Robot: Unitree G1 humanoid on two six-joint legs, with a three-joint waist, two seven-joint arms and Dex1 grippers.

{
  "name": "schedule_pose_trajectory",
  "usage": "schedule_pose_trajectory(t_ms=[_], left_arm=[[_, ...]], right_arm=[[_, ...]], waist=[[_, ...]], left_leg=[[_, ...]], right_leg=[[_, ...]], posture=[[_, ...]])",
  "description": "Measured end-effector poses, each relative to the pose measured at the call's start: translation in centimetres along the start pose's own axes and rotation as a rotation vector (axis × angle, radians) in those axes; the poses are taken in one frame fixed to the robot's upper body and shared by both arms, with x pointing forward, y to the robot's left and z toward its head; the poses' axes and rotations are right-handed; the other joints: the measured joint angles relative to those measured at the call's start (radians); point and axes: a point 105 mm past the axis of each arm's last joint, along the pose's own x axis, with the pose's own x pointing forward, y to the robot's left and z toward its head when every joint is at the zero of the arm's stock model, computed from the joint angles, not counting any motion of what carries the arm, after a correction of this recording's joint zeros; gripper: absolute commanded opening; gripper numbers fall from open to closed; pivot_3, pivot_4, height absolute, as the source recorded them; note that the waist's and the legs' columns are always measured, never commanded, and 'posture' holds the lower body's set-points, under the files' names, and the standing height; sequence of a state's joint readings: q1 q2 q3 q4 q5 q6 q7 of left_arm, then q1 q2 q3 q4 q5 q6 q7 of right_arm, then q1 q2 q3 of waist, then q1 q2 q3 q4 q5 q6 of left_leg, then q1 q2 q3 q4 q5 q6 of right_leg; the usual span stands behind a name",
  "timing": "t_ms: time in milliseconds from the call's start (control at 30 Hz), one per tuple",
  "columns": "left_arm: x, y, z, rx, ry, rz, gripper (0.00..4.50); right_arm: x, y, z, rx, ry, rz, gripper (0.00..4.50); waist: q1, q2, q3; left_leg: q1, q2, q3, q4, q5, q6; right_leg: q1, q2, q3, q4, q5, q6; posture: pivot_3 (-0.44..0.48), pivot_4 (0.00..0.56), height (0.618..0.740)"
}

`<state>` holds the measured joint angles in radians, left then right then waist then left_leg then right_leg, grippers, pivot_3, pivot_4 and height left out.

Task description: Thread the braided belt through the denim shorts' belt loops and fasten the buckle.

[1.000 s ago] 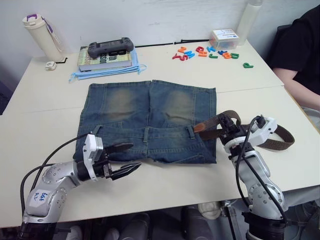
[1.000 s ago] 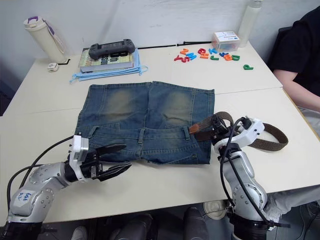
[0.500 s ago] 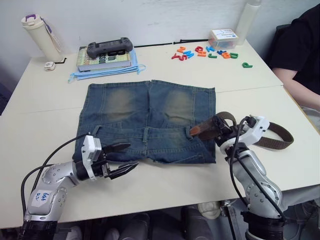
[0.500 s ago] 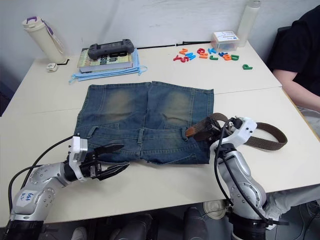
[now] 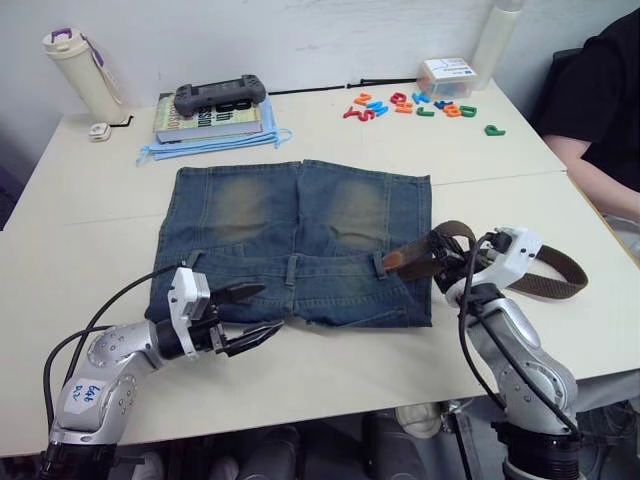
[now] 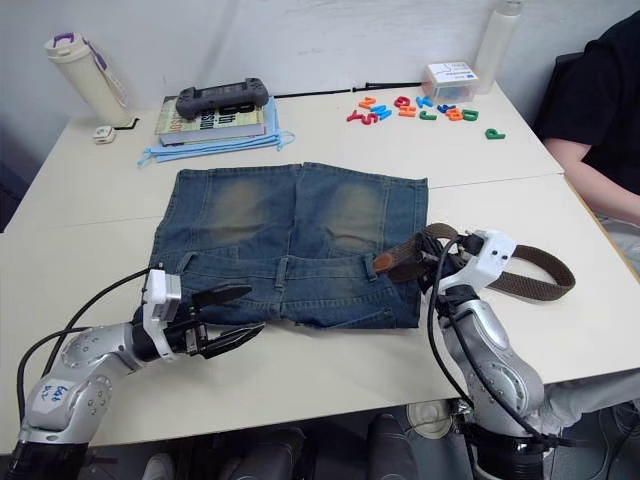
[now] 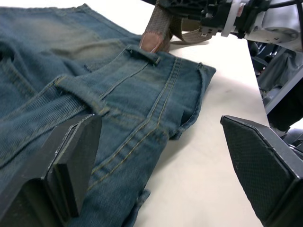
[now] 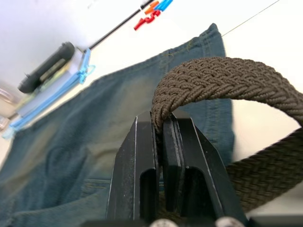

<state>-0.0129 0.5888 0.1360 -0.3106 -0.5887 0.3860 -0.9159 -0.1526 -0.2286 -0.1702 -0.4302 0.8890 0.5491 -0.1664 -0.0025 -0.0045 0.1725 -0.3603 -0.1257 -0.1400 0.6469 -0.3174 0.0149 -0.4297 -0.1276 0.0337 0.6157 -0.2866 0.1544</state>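
The denim shorts (image 5: 300,235) lie flat mid-table, waistband toward me. Belt loops (image 5: 291,271) (image 7: 142,53) stand along the waistband. The braided belt (image 5: 548,278) curls on the table to the right of the shorts. Its tan tip (image 5: 393,261) rests on the waistband against the right belt loop (image 5: 380,264). My right gripper (image 5: 455,258) (image 8: 161,118) is shut on the belt's woven strap a little behind that tip. At the waistband's left front edge my left gripper (image 5: 255,312) (image 7: 160,120) stands open, holding nothing. The buckle is hidden.
A book with a game controller (image 5: 220,97) and a blue face mask sit at the back left, beside a white bottle (image 5: 82,72). Coloured letters (image 5: 410,106) and a small box lie at the back right. A person in black (image 5: 600,110) sits at the right edge.
My right gripper has carried the belt's tip slightly left, closer to the right belt loop. The left gripper has barely moved and stays open.
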Motion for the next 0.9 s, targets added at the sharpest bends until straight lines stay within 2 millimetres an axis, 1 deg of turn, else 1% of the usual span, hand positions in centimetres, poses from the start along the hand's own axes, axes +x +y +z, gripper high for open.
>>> schedule_pose_trajectory(t_ms=[167,300,433,500,600,633,900], left_arm=[[0.2,0.0,0.1,-0.008,0.006,0.014,4.42],[0.6,-0.1,0.6,0.005,0.005,0.010,4.42],[1.0,-0.2,0.4,-0.011,0.007,0.008,4.42],[1.2,-0.2,0.5,-0.015,0.002,0.009,4.42],[1.7,-0.2,0.9,-0.003,-0.007,0.000,4.42],[1.9,-0.2,1.1,0.003,-0.011,-0.002,4.42],[4.3,-1.1,1.7,0.017,-0.052,-0.042,4.42]], right_arm=[[0.2,0.7,-1.5,0.042,0.040,0.001,0.00],[0.5,1.9,-2.9,0.089,0.071,0.019,0.00],[1.1,2.6,-3.9,0.147,0.093,0.027,0.00],[1.2,2.7,-4.3,0.158,0.116,0.025,0.00],[1.4,2.4,-6.1,0.190,0.204,0.004,0.00],[1.5,2.5,-6.3,0.196,0.224,0.006,0.00],[1.8,3.0,-6.7,0.158,0.283,0.023,0.00]], waist=[[0.001,0.000,0.000],[-0.002,0.000,0.000],[-0.001,0.000,0.000],[0.000,0.000,0.000],[-0.001,0.000,0.000],[-0.002,0.000,0.000],[-0.004,-0.001,0.000]], left_leg=[[0.000,0.000,0.000,0.000,0.000,0.000],[0.000,0.000,0.000,0.000,0.000,0.000],[0.000,0.000,0.000,0.000,0.000,-0.001],[0.000,0.000,0.000,0.000,-0.001,-0.001],[0.001,0.001,0.000,0.000,-0.001,-0.001],[0.001,0.001,0.000,0.000,-0.001,-0.001],[0.004,0.005,0.000,0.000,-0.002,-0.004]], right_leg=[[0.000,0.000,0.000,0.000,0.000,0.000],[0.000,0.000,0.000,0.001,0.000,0.000],[0.000,0.001,0.000,0.001,0.000,-0.001],[0.000,0.001,0.000,0.001,0.000,-0.001],[0.000,0.001,0.000,0.001,0.000,-0.001],[0.000,0.001,0.000,0.002,-0.001,-0.001],[0.000,0.005,0.000,0.004,-0.002,-0.004]], posture=[[0.000,0.150,0.731],[0.000,0.150,0.731],[0.000,0.150,0.731],[0.000,0.150,0.731],[0.000,0.150,0.731],[0.000,0.150,0.731],[0.000,0.150,0.731]])
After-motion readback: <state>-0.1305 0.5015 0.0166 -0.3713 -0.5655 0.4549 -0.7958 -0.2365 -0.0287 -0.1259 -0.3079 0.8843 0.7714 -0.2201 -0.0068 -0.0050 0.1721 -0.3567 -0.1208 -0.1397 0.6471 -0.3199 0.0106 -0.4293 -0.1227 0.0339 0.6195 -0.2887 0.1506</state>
